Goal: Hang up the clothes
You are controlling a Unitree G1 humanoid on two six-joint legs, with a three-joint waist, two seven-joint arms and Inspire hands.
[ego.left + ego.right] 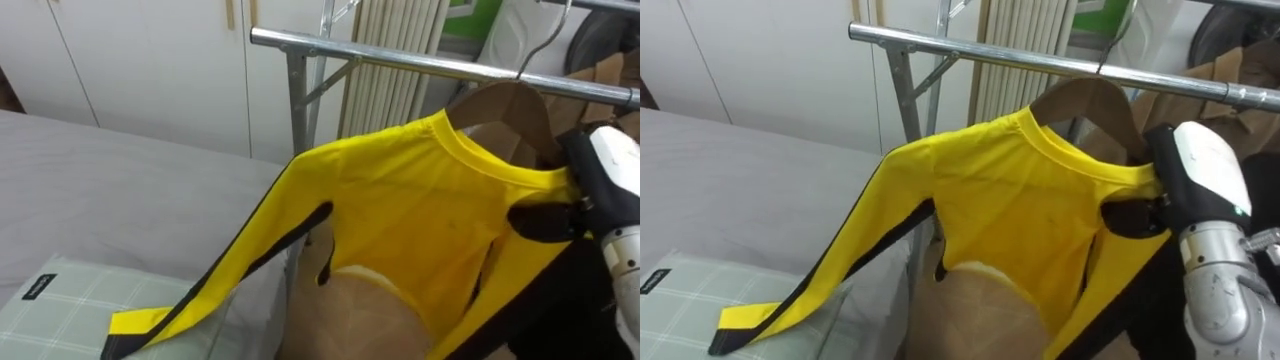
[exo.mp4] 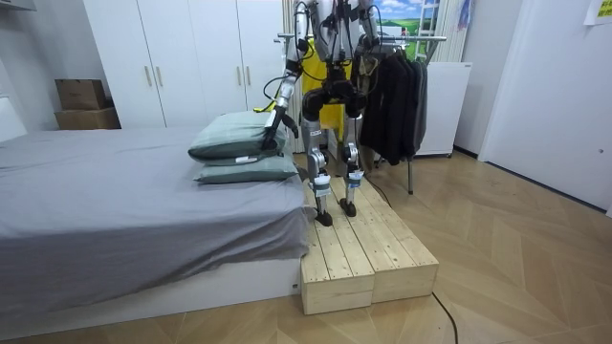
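A yellow long-sleeved shirt [image 1: 400,210] with black side stripes sits on a wooden hanger [image 1: 510,105] just below the metal rail [image 1: 400,58] of a clothes rack. The hanger's wire hook [image 1: 540,45] rises past the rail and out of the top edge. Whether it rests on the rail I cannot tell. My right hand [image 1: 600,190] is at the shirt's right shoulder, its dark fingers curled round the cloth and the hanger's end. The shirt's left sleeve [image 1: 200,295] trails down onto a pale green pillow [image 1: 60,310].
I stand on a wooden platform [image 2: 354,248] between a grey bed [image 1: 100,190] and the rack. Dark clothes [image 2: 392,96] hang further along the rail. The rack's upright post [image 1: 297,100], white wardrobe doors [image 1: 150,60] and a radiator [image 1: 395,25] stand behind.
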